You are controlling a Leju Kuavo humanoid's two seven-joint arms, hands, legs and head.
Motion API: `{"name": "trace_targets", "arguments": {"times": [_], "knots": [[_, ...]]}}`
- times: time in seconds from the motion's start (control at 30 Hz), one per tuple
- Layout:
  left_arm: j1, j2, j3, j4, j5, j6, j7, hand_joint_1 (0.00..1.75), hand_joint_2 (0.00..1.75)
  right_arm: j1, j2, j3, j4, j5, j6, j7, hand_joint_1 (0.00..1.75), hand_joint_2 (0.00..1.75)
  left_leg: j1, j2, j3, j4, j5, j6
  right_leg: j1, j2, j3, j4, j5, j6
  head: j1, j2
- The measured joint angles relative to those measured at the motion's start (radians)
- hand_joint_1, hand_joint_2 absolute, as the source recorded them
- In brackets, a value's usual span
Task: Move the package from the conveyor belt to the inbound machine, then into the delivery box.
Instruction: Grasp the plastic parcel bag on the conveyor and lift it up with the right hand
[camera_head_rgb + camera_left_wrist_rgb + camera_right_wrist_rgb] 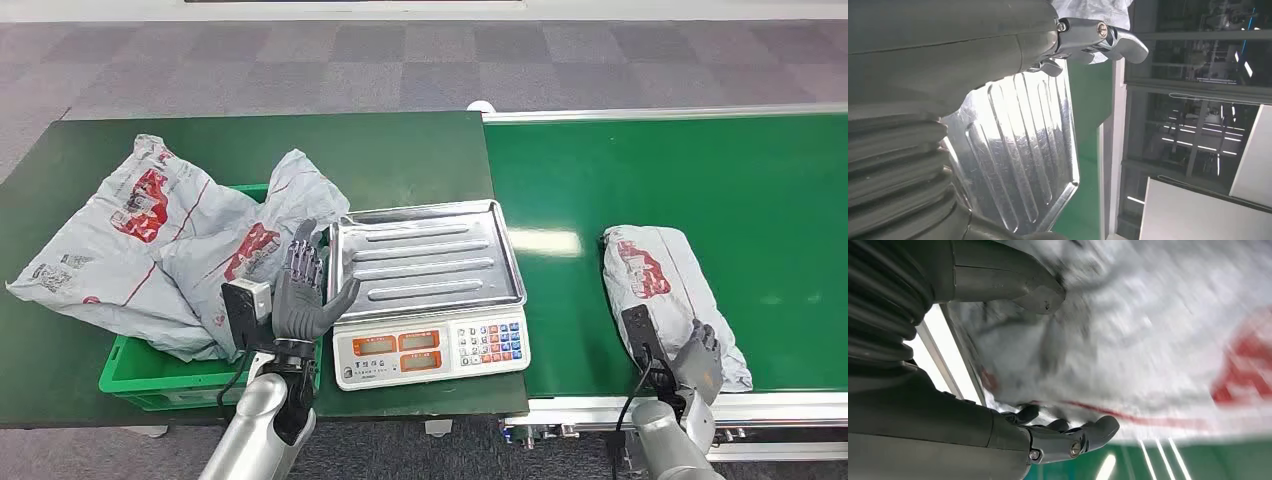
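- A grey package (pixel 668 290) with red print lies on the green conveyor belt (pixel 700 170), toward the belt's near edge, at about 4 o'clock in the head view.
- The right hand (pixel 699 358) sits at the package's near end, touching it. In the right wrist view the thumb and fingers (pixel 1083 436) lie on either side of the blurred package (pixel 1158 340); whether they grip it cannot be told.
- Bare green belt stretches from the package toward 12 and 3 o'clock.
- The weighing scale (pixel 430 300), with a bare steel tray (pixel 425 262), stands at centre on the dark counter (pixel 250 140), right against the belt's left end.
- The left hand (pixel 303 290) is raised and open with fingers spread, holding nothing, just beside the tray's left rim at 9 o'clock of the scale.
- A green crate (pixel 150 375) at 8 o'clock holds two crumpled grey bags (pixel 170 250) that spill over its rim, close behind the left hand.
- The left wrist view shows the tray (pixel 1018 150) just beside that hand's thumb (pixel 1103 40).
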Motion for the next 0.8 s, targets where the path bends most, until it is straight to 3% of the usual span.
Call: {"name": "trace_targets", "arguments": {"times": [0.23, 0.4, 0.53, 0.8], "knots": [[0.000, 0.000, 0.000, -0.008, 0.004, 0.000, 0.003, 0.00, 1.75, -0.013, 0.017, 0.035, 0.060, 0.094, 0.114, 0.117, 0.00, 1.75, 0.002, 0.003, 0.005, 0.000, -0.002, 0.000, 0.002, 0.002, 0.005, -0.002, 0.000, 0.000, 0.000, 0.000], [-0.001, -0.001, 0.000, -0.013, 0.006, 0.000, 0.004, 0.00, 1.75, -0.026, 0.023, 0.050, 0.084, 0.112, 0.153, 0.133, 0.06, 1.75, 0.002, 0.003, 0.011, 0.000, -0.003, 0.001, 0.002, 0.002, 0.011, -0.004, -0.001, 0.001, 0.000, 0.000], [0.001, -0.001, 0.000, -0.021, 0.006, 0.000, 0.005, 0.00, 1.75, -0.028, 0.026, 0.050, 0.088, 0.106, 0.133, 0.086, 1.75, 1.75, 0.002, 0.003, 0.012, 0.000, -0.002, 0.001, 0.002, 0.002, 0.013, -0.004, 0.001, 0.002, 0.000, 0.000], [0.011, -0.001, 0.000, -0.045, 0.006, 0.002, 0.005, 0.00, 1.75, -0.027, 0.039, 0.048, 0.088, 0.059, 0.027, -0.057, 1.75, 1.75, 0.002, 0.003, 0.010, 0.000, -0.001, 0.001, 0.002, 0.002, 0.011, -0.004, 0.002, 0.002, 0.000, 0.000]]}}
